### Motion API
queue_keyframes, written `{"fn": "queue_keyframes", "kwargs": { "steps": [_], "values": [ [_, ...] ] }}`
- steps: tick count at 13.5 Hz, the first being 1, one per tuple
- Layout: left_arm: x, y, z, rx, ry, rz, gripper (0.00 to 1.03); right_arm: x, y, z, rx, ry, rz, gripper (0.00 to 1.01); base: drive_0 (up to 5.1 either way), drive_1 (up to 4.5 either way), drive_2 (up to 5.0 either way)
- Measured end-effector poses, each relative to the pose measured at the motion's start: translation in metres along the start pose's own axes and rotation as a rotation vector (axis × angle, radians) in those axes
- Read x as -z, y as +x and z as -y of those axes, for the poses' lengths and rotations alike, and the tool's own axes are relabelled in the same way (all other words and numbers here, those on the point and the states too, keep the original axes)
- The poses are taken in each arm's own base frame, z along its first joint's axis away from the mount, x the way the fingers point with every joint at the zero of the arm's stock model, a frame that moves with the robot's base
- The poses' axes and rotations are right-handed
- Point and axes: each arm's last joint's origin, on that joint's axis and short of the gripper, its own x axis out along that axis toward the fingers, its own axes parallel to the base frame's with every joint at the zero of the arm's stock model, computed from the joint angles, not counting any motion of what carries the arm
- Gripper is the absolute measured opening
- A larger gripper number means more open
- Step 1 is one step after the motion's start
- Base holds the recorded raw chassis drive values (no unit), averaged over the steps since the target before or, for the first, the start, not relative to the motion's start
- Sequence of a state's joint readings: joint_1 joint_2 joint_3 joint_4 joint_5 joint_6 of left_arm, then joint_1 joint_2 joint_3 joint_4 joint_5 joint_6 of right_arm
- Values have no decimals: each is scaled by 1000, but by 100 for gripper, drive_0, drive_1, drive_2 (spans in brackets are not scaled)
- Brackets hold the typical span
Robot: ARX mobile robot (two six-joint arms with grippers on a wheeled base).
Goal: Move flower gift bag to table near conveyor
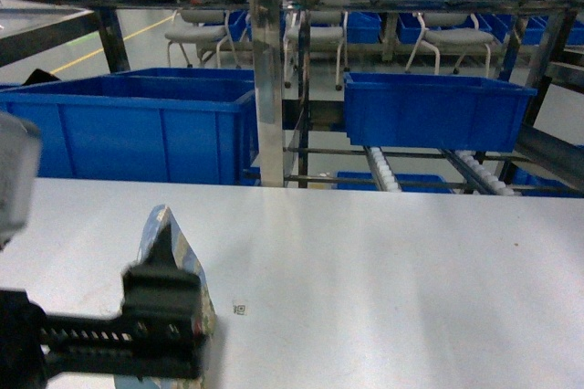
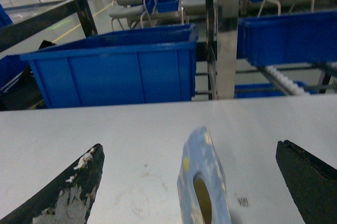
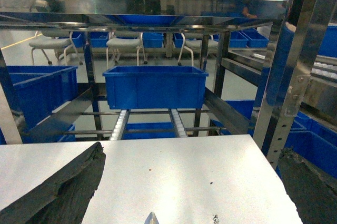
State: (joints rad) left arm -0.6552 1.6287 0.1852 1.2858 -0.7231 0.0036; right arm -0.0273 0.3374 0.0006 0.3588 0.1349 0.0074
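Observation:
The flower gift bag (image 1: pixel 162 236) stands upright on the white table (image 1: pixel 383 270), near its front left. In the left wrist view the bag (image 2: pixel 202 182) shows edge-on, sky blue with a yellow daisy centre and an oval handle hole. My left gripper (image 2: pixel 188 146) is open, one black finger (image 2: pixel 73 187) on each side of the bag and neither touching it. From the head camera the left gripper (image 1: pixel 169 290) covers the bag's lower part. The right gripper (image 3: pixel 192 151) is open over bare table (image 3: pixel 200 171), holding nothing. The conveyor (image 1: pixel 383 172) has white rollers beyond the far edge.
Large blue bins (image 1: pixel 128 129) (image 1: pixel 438 110) sit on the racks behind the table. A steel post (image 1: pixel 266 69) stands at the far edge. Steel uprights (image 3: pixel 295 77) flank the table's right side. A small grey pointed tip (image 3: pixel 151 217) shows at the bottom of the right wrist view.

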Motion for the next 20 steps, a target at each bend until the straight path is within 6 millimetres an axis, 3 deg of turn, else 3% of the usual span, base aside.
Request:
{"fn": "queue_keyframes", "kwargs": {
  "steps": [5,8,11,12,13,18,20],
  "values": [
    [-61,3,-44,-25,-139,255,98,0,0,0,0,0,0,98,0,0,0],
    [-64,-16,-71,-70,-104,227,98,0,0,0,0,0,0,98,0,0,0],
    [-71,-25,-77,-76,-121,265,98,0,0,-1,-23,-1,-6,96,0,0,0],
    [-65,-24,-81,9,-74,146,85,-1,-3,-5,-126,-3,-24,83,0,0,0],
    [-65,-30,-88,52,-84,137,72,-3,-5,-6,-162,-1,-1,69,0,0,0],
    [-44,-47,-109,66,-96,114,5,-2,-11,-5,-161,-7,-9,1,0,0,0],
    [-39,-53,-120,76,-101,119,2,-1,-22,-4,-162,-7,-6,2,0,0,0]
  ]
}}
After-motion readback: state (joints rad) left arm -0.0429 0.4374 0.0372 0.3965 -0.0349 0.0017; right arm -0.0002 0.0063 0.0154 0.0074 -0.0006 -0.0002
